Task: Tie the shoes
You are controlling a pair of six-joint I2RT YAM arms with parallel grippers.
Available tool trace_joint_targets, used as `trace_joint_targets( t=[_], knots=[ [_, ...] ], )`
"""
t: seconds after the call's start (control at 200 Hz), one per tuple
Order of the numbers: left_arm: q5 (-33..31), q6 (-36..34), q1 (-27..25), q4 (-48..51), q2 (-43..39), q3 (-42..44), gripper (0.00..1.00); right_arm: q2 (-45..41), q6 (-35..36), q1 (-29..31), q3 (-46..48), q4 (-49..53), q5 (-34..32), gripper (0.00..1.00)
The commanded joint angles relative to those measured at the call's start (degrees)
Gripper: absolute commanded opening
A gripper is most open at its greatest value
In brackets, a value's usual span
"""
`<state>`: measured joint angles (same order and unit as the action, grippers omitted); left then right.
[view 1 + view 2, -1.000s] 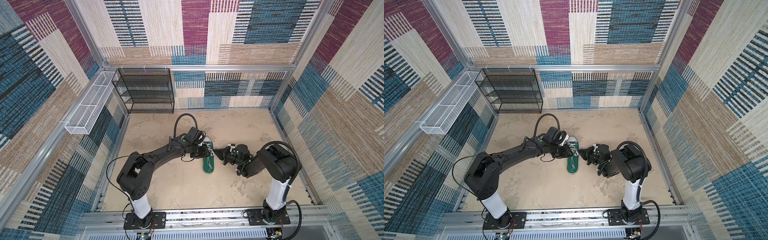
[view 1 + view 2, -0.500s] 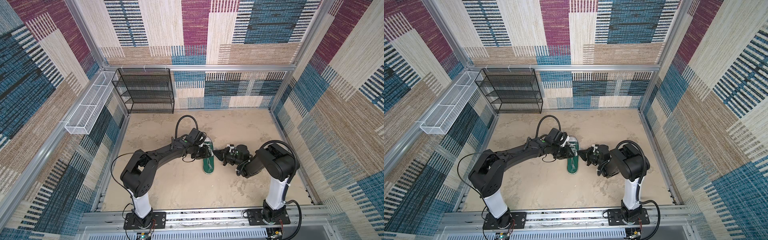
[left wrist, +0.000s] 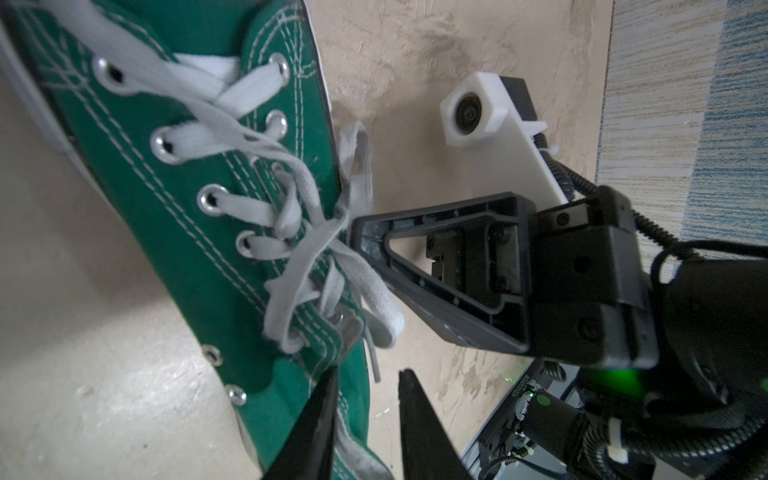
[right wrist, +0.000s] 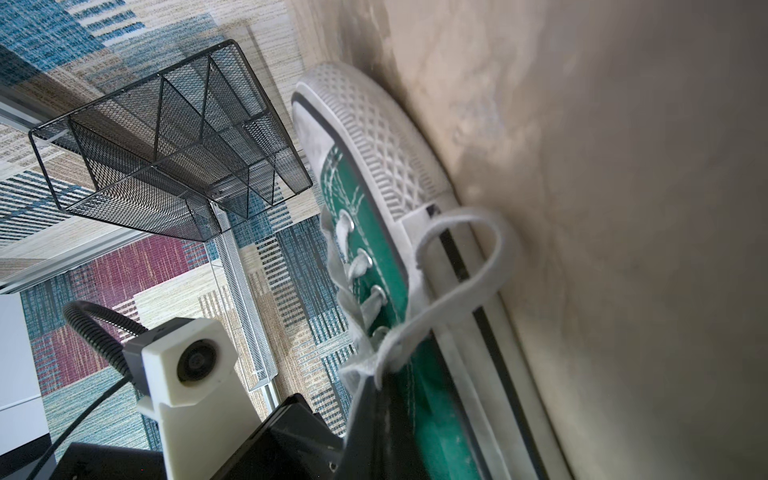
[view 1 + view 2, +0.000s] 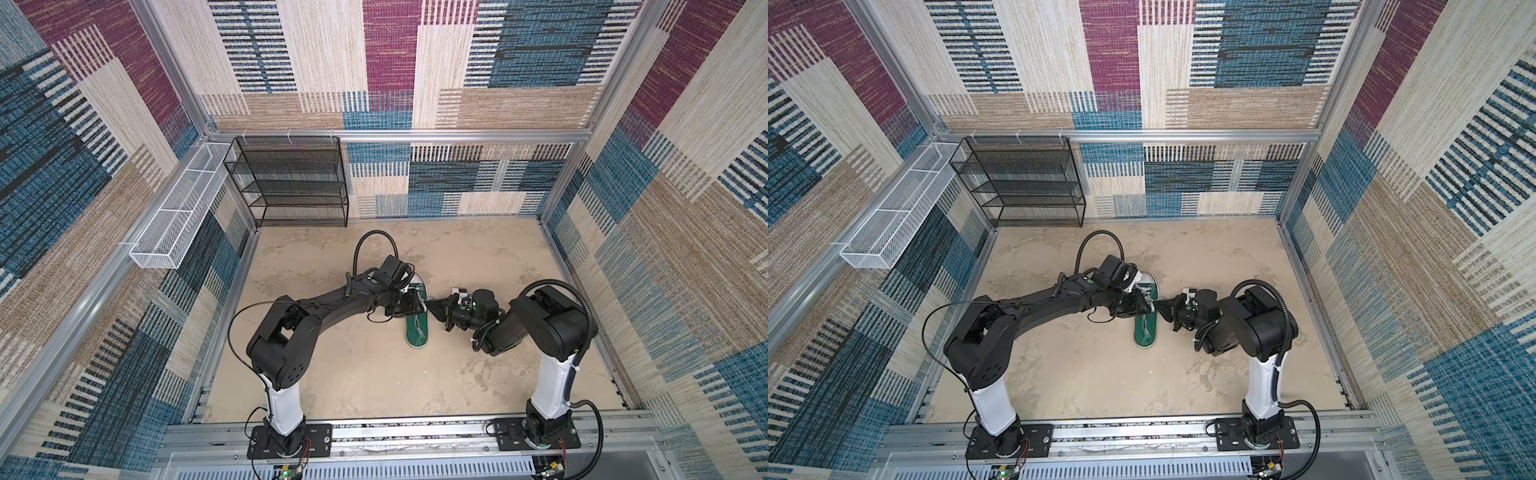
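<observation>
Now the green shoe (image 5: 417,328) lies flat on the sandy floor (image 5: 353,374), right between the two arms. Its white toe points away from the arm bases.

The left arm (image 5: 332,305) stretches long and low from its base to the shoe, and its wrist ends over the laced part. In the left wrist view, the left claw (image 3: 369,374) has a small gap between its two dark fingers (image 3: 320,419). One finger sits over the shoe's green side and the other is over the floor just beside the shoe. Nothing is pinched between them.

The right arm (image 5: 540,324) is folded at the elbow, and its front part lies low and points at the side of the shoe. The right claw (image 3: 359,237) is squeezed tight on the whitish laces (image 3: 299,232), right at the spot where they cross. In the right wrist view, a loop (image 4: 494,257) of lace curls out from the claw's tip and rests against the shoe's white sole edge.
</observation>
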<state>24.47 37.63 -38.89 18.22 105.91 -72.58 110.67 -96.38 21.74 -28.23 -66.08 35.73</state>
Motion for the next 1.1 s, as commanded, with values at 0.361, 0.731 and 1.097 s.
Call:
trace_joint_targets(
  t=[0.361,0.731,1.097],
  knots=[
    [0.95,0.86,-0.06,-1.36,1.76,-1.98,0.22,0.46,-1.43,-0.02,-0.03,-3.70,0.99,0.00],
    [0.84,0.60,-0.13,-0.81,1.66,-0.99,0.25,0.94,-2.05,0.03,0.09,-4.75,1.36,0.00],
    [0.28,0.78,-0.11,-1.10,0.51,0.77,0.25,2.07,-3.27,-0.02,0.38,-6.69,1.80,0.00]
  ],
)
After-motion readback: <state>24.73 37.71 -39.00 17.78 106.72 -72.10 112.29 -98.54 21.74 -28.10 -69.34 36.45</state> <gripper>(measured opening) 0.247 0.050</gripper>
